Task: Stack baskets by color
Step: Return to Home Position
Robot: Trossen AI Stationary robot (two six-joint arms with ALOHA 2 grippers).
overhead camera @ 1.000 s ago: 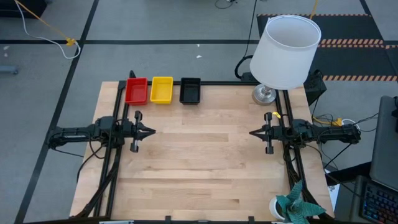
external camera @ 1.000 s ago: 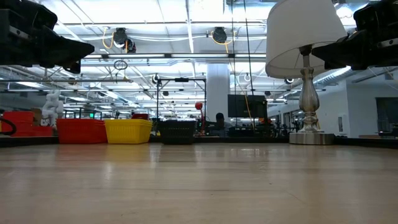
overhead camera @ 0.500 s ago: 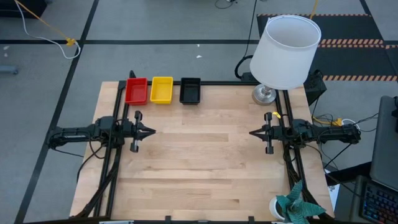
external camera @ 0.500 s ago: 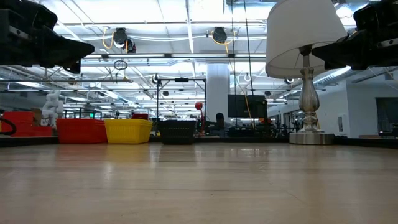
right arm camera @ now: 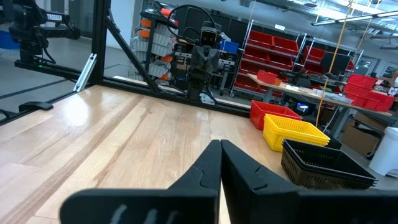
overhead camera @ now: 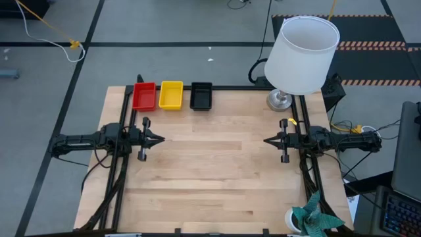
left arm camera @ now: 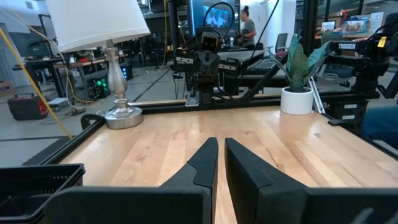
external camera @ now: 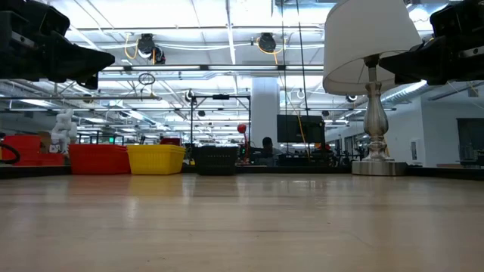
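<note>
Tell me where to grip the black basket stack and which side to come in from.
Pinch the rim of the black basket stack from above, one finger inside and one outside, on the long wall facing the lamp. It sits with its open top up. Nothing stands close on that side, while the yellow baskets stand close on the other.

High view: taken from above, faced down at a slant, whole table (overhead camera: 217,178) covered. Low view: set at tabletop height, faced level across boards toward basket row (external camera: 155,160) and lamp (external camera: 370,83) at far edge. Left wrist view: aimed across table at right gripper (overhead camera: 266,141). Right wrist view: aimed back at left gripper (overhead camera: 162,139). Basket row is shared by high, low, right wrist views; lamp by high, low, left wrist views.
</note>
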